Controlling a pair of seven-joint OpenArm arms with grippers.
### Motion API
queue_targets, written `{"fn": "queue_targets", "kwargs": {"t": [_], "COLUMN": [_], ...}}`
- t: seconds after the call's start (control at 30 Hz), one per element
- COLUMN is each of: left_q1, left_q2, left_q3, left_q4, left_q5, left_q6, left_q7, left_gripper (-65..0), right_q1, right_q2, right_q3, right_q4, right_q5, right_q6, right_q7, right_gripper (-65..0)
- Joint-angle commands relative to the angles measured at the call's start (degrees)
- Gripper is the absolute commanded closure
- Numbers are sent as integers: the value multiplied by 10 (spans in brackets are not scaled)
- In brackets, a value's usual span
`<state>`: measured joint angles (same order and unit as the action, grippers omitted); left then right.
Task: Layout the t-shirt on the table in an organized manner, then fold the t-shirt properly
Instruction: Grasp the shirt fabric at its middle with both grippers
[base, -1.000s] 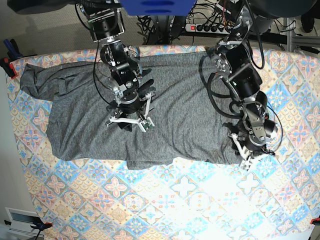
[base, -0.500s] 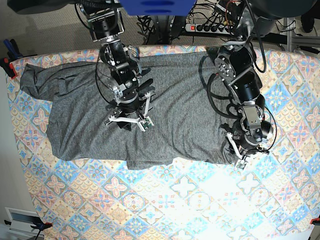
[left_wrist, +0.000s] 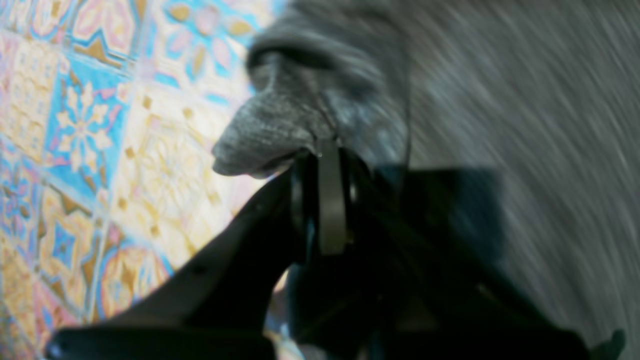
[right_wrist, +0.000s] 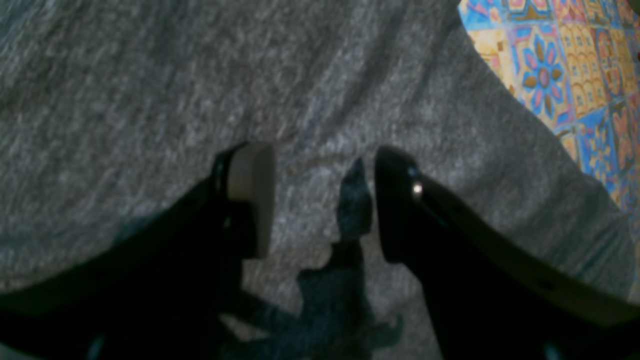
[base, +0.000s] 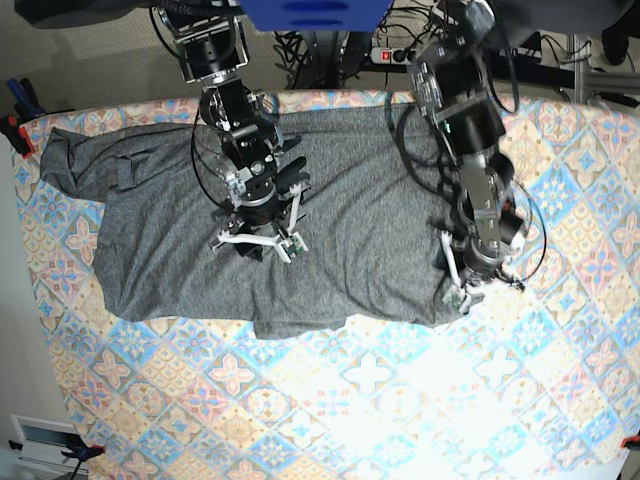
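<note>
The dark grey t-shirt (base: 350, 220) lies spread across the far half of the table (base: 380, 400), with a bunched sleeve at the left end. My left gripper (base: 458, 297) sits at the shirt's near right corner. In the left wrist view the left gripper (left_wrist: 322, 155) is shut on a pinched fold of the t-shirt (left_wrist: 265, 132), lifted a little off the table (left_wrist: 100, 150). My right gripper (base: 255, 247) hangs over the shirt's left middle. In the right wrist view the right gripper (right_wrist: 320, 200) is open, its fingers just above flat t-shirt fabric (right_wrist: 150, 90) with nothing between them.
A power strip (base: 400, 55) and cables lie beyond the table's far edge. Red clamps (base: 15, 135) grip the left edge. A white box (base: 40, 440) sits on the floor at the near left. Patterned cloth (right_wrist: 550, 75) shows right of the shirt's hem.
My left gripper has moved left and slightly away from the near edge, onto the shirt's corner, and closed on the fabric. The right arm has stayed still.
</note>
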<state>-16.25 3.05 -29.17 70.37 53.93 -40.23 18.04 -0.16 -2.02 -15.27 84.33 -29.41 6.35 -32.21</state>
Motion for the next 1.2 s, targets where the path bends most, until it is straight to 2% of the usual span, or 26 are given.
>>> {"fn": "queue_targets", "kwargs": {"t": [0.0, 0.3, 0.4, 0.6, 0.67, 0.8, 0.9, 1.07, 1.17], "left_q1": [8, 119, 138, 136, 130, 118, 93, 35, 7], "left_q2": [-3, -9, -39, -58, -52, 0, 31, 37, 36], "left_q3": [7, 13, 13, 6, -5, -9, -8, -8, -12], "left_q4": [39, 175, 184, 194, 227, 329, 365, 267, 197], "left_q5": [0, 7, 0, 2, 1, 1, 0, 9, 11], "left_q6": [2, 2, 2, 2, 2, 2, 2, 2, 2], "left_q7": [0, -1, -1, 4, 4, 1, 0, 5, 18], "left_gripper": [-16, -16, -16, -41, -67, -143, -212, -345, -399], "right_q1": [10, 10, 10, 10, 10, 11, 11, 10, 10], "right_q2": [2, 2, 2, 2, 2, 2, 2, 2, 2], "right_q3": [0, -2, -2, -2, -3, -3, -3, -4, -4], "right_q4": [11, 11, 11, 10, 10, 9, 9, 10, 10], "right_q5": [-2, -2, -2, -2, -2, -2, -2, -2, -2], "right_q6": [-3, -3, -3, -3, -3, -3, -3, -3, -3], "right_q7": [10, 10, 10, 10, 10, 10, 10, 10, 10], "right_gripper": [-304, -304, -304, -304, -304, -304, -304, -304, -304]}}
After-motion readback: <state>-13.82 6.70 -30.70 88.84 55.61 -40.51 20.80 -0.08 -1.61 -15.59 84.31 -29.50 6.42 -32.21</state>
